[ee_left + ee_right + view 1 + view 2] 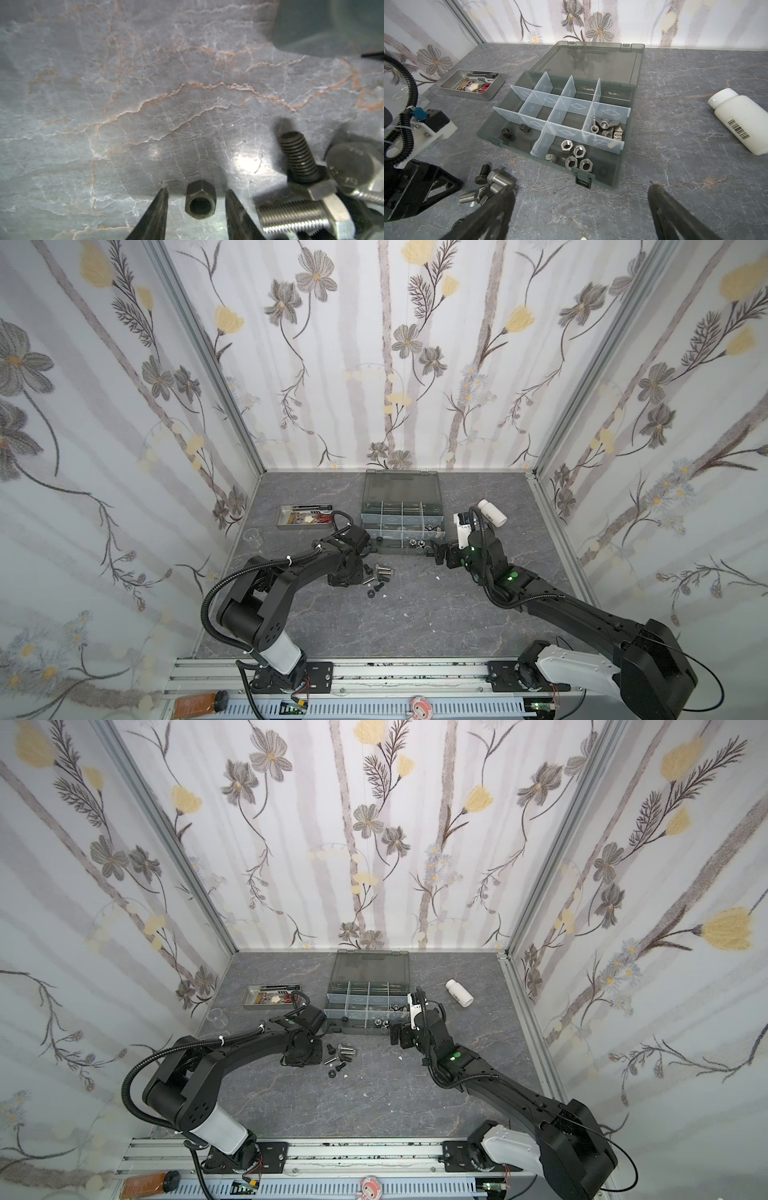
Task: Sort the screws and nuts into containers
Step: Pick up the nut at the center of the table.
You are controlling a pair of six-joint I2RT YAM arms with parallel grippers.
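One black hex nut [200, 199] lies on the desk [145, 83] between my left fingers [158, 212]. They stand narrow, with a slim gap on each side, not touching it. Only the left wrist view shows this; in both top views my left arm [299, 562] hides it. Loose screws [299, 162] lie just beside. My right fingers [664, 212] spread wide, holding nothing, near the organizer box [627, 166]. The right wrist view shows its compartments [566, 118] holding silver nuts [574, 154], wing nuts [607, 128] and black nuts [508, 133].
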